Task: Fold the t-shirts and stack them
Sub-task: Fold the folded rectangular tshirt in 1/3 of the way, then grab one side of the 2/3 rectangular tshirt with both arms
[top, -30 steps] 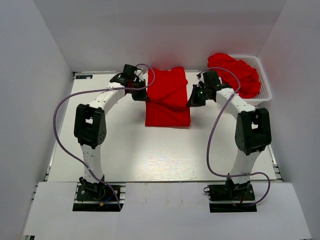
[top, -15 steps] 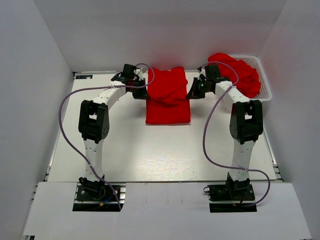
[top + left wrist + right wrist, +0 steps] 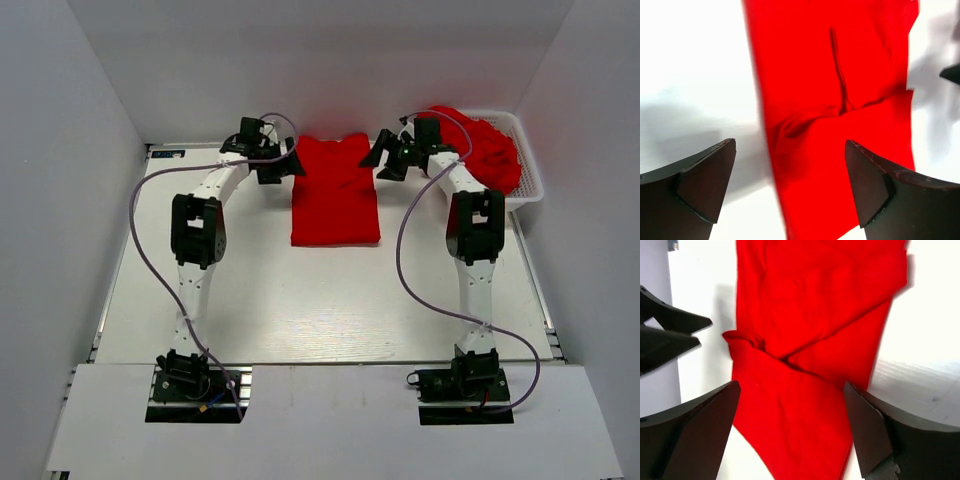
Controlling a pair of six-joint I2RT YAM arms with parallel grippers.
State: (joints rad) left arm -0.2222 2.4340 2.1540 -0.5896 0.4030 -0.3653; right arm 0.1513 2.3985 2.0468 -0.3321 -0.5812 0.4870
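Folded t-shirt (image 3: 335,200) flat on the table (image 3: 250,290), far-centre, a tidy rectangle between the two arms. Across it, in both wrist views, a fold edge with a small pucker at one side. More t-shirts (image 3: 480,145) heaped in the white basket (image 3: 530,160) at the far right, well apart from the folded one.

Left gripper (image 3: 290,168) just beside the far left corner of the cloth, right gripper (image 3: 380,160) just beside the far right corner. Both with jaws spread wide, nothing between them.

Probably the let-go at the end of a fold. To do it well:
- Lift both grippers straight up before swinging outward, to avoid dragging the thin cloth.
- Press out the pucker if needed.
- Leave the rectangle square as the base of the stack.
- Reach for the heap with the nearer right arm.
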